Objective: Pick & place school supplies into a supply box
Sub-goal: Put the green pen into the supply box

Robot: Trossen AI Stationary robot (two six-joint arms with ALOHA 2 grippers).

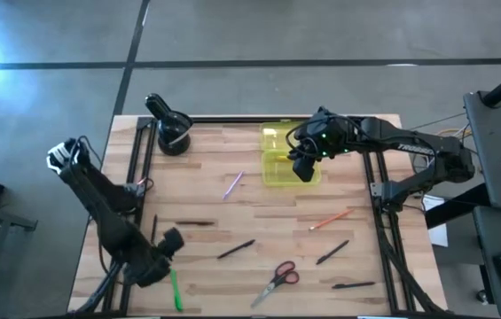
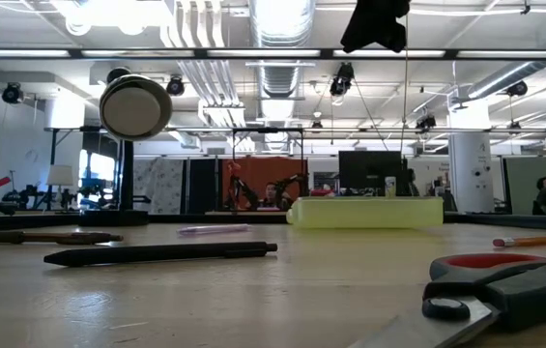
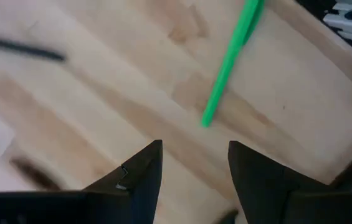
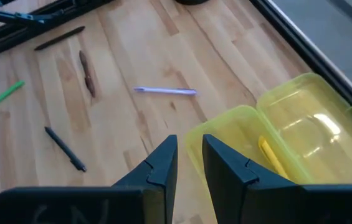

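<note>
Our left gripper is hovering near the tabletop's near left corner with its fingers standing well apart and gripping nothing. We are seeing the green pen lying flat on the wood just ahead of those fingertips in the left wrist view, apart from them; from above, the green pen is lying just beside the gripper, toward the near edge.

Our right gripper is hanging over the supply box, which is sitting open at the middle of the far edge, lid folded back flat. We are seeing its fingers drawn close together, a narrow gap between them, nothing held, poised above the box's rim. Inside the supply box a yellow pencil is lying along the tray.

Moving outward, a pink-purple pen is lying on the wood left of the box, well apart from both grippers. An orange pencil is lying nearer the right edge. Black pens are scattered across the near half: one just beyond the left gripper, one toward the middle, one toward the right, and one by the near right corner. Red-handled scissors are resting near the middle of the near edge. At the far left corner a black cup-like stand is sitting.
</note>
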